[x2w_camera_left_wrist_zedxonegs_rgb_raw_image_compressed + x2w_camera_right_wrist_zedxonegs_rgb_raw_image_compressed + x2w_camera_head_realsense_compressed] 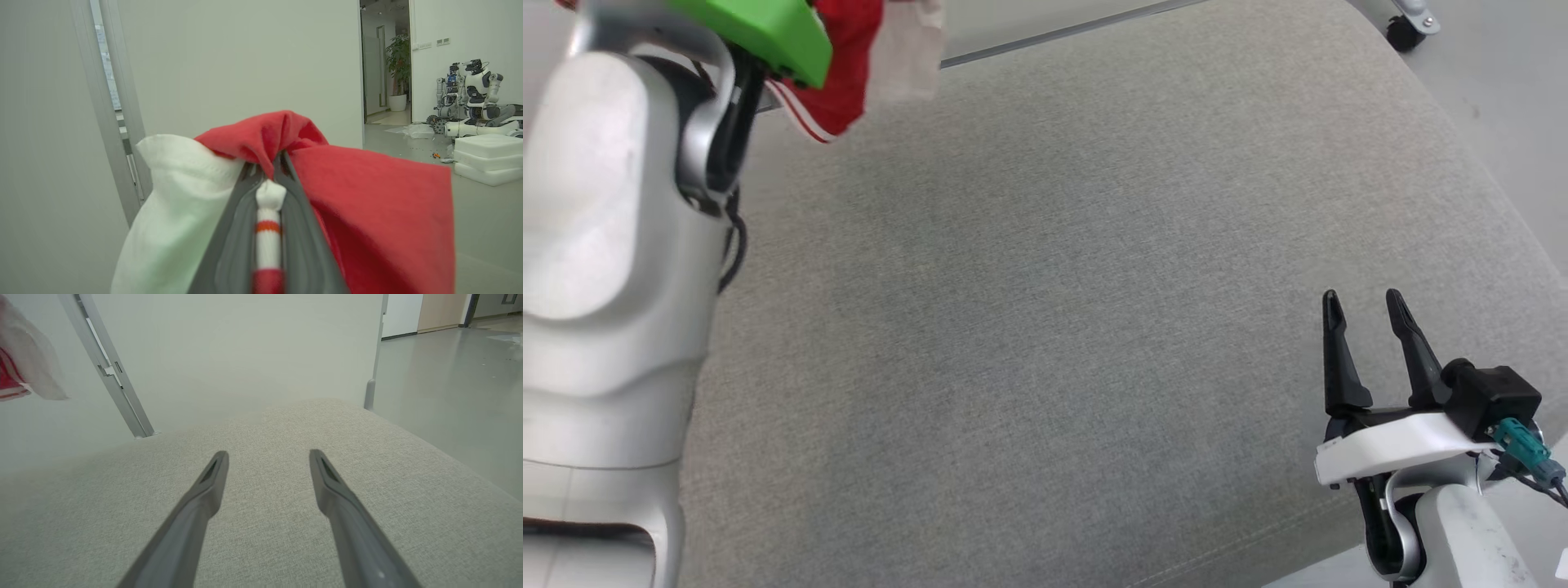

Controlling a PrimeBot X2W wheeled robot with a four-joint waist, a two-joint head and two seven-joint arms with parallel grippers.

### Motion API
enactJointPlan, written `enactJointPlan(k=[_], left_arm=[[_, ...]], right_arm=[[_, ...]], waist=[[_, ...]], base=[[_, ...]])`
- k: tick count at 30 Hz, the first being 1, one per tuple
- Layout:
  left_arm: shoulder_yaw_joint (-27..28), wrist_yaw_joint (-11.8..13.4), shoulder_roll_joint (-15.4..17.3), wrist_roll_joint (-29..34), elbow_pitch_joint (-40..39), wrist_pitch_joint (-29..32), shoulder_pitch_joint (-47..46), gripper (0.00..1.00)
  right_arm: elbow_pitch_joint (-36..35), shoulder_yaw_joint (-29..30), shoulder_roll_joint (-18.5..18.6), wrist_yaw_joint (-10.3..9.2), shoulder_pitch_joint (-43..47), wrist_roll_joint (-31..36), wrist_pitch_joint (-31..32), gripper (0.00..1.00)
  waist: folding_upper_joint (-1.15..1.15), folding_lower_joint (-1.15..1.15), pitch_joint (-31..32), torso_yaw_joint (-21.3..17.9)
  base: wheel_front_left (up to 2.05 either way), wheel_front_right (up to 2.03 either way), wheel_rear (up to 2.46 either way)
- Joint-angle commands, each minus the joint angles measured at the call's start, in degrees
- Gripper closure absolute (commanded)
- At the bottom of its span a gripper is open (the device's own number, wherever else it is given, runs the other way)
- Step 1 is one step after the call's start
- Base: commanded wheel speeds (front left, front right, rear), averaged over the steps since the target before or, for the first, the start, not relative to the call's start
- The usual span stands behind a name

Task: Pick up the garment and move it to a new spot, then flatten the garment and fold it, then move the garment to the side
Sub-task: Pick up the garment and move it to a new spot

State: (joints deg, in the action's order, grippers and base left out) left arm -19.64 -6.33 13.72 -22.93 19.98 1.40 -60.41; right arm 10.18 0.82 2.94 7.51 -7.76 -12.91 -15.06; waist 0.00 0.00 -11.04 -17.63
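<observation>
The garment (367,212) is red and white with striped trim. It hangs bunched in the air, and my left gripper (269,163) is shut on its folds, the cloth draping over both fingers. From the head view the garment (849,73) dangles at the top left, past my raised pale left forearm. A corner of the garment (16,375) shows at the far left of the right wrist view. My right gripper (1364,306) stands open over the grey cushion (1045,327) at the lower right, nothing between its fingers (212,477).
The grey cushion's rounded edge (1503,212) runs down the right, with floor beyond it. A caster wheel (1405,28) stands at the top right. A white wall and a metal frame (110,371) lie behind the cushion. Another robot (470,98) and white foam blocks (488,159) sit far off.
</observation>
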Motion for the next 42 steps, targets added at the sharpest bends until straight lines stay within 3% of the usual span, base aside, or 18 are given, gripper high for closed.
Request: enactJointPlan(k=[1,16,21,22,23,24,33,42], left_arm=[[-0.34,0.58,-0.47,-0.64,-0.36,-0.31,1.83,1.00],[-5.22,3.34,-7.60,-2.99,6.81,-7.07,19.81,1.00],[-7.93,3.00,-9.24,-3.48,10.91,-9.41,24.12,1.00],[-8.94,2.89,-9.51,-2.97,11.60,-9.87,24.63,0.76],[-9.76,2.69,-9.76,-2.75,12.14,-10.19,24.97,0.14],[-10.59,2.52,-9.99,-2.79,12.59,-10.71,25.20,0.00],[-10.52,3.54,-9.84,-2.80,14.23,-14.88,23.21,0.00],[-7.26,4.83,-6.31,-2.22,11.86,-16.48,26.18,0.00]], right_arm=[[-0.10,-0.07,-0.05,-0.04,0.11,-0.34,-0.17,0.00],[-0.10,-0.42,-0.05,-0.04,0.19,-2.20,-0.17,0.00],[0.24,-0.92,-0.05,-0.04,0.65,-2.26,-0.17,0.00],[0.31,-0.95,-0.04,-0.04,0.62,-2.24,-0.17,0.00],[0.36,-0.96,-0.05,-0.04,0.57,-2.21,-0.17,0.00],[0.48,-1.01,-0.04,-0.04,0.52,-2.08,-0.17,0.00],[0.62,-1.15,-0.03,-0.04,1.60,-0.36,-0.17,0.00],[0.13,-0.59,-0.03,-0.04,3.08,1.41,-0.17,0.00]], waist=[[0.00,0.00,-0.88,-2.38],[0.00,0.00,-2.22,-4.17],[0.00,0.00,-2.06,-3.35],[0.00,0.00,-2.00,-3.05],[0.00,0.00,-1.90,-2.76],[0.00,0.00,-1.75,-2.43],[0.00,0.00,1.18,1.45],[0.00,0.00,4.53,7.06]], base=[[0.00,0.00,0.00],[0.00,0.00,0.00],[0.00,0.00,0.00],[0.00,0.00,0.00],[0.00,0.00,0.00],[0.00,0.00,0.00],[0.00,0.00,0.00],[0.00,0.00,0.00]])
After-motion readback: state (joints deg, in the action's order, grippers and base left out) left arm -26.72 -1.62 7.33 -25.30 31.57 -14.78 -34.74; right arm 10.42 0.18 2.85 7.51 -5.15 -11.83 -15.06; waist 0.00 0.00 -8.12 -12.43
